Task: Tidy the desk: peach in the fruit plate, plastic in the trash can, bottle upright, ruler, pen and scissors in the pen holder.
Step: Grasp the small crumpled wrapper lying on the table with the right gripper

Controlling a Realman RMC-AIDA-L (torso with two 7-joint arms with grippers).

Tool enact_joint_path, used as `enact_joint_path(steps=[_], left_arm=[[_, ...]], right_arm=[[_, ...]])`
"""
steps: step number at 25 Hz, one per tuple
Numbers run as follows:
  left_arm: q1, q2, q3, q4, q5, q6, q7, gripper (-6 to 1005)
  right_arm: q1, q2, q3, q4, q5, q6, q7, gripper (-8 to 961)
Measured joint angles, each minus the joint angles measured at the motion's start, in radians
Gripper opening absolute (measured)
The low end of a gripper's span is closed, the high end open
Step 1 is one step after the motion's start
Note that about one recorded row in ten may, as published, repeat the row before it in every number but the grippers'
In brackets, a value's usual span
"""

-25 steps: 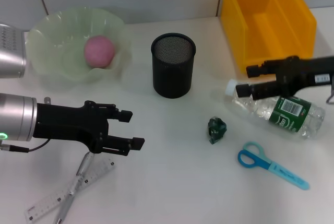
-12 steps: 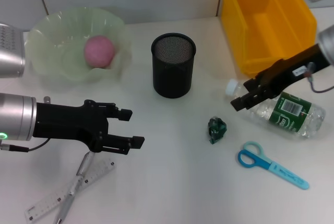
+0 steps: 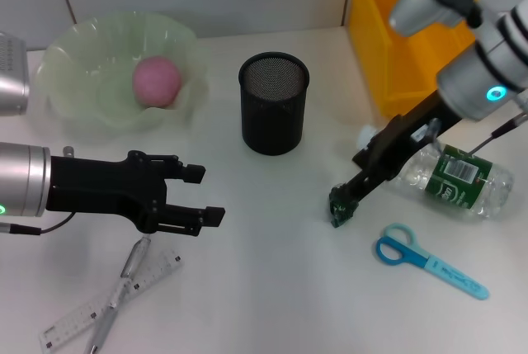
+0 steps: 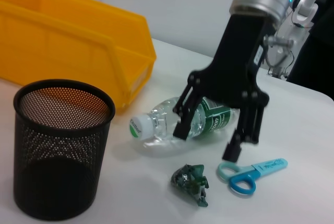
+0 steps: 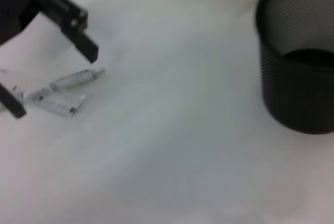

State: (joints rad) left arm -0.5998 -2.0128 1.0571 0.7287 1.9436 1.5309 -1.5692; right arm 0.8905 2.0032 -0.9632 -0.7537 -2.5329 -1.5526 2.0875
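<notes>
Right end effector (image 3: 356,179) has swung down off the bottle (image 3: 437,174) and now hangs over the plastic wad (image 3: 342,204), jaws spread, nothing held. So plastic to the trash bin (image 3: 421,28) looks like the step in hand; bottle waits. Wad sits on the desk (image 3: 272,280) between holder (image 3: 274,103) and scissors (image 3: 429,260). Bottle lies flat, long axis across the desk, cap toward the holder. Left end effector (image 3: 202,195) hovers open above ruler (image 3: 107,300) and pen (image 3: 120,288). Peach (image 3: 157,81) already in plate (image 3: 74,57).
</notes>
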Motion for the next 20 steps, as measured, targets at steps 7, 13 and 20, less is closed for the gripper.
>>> enact_joint_path(steps=[7,13,20], left_arm=[[-0.003,0.002,-0.005,0.0,0.0,0.0,0.0,808],[-0.003,0.0,-0.005,0.0,0.0,0.0,0.0,808],[-0.003,-0.001,-0.005,0.0,0.0,0.0,0.0,809]], right_arm=[[0.003,0.041,-0.144,0.003,-0.013,0.085,0.021,836],[0.002,0.059,-0.166,0.006,-0.051,0.14,0.029,835],[0.019,0.069,-0.175,0.043,-0.055,0.171,0.027,833]])
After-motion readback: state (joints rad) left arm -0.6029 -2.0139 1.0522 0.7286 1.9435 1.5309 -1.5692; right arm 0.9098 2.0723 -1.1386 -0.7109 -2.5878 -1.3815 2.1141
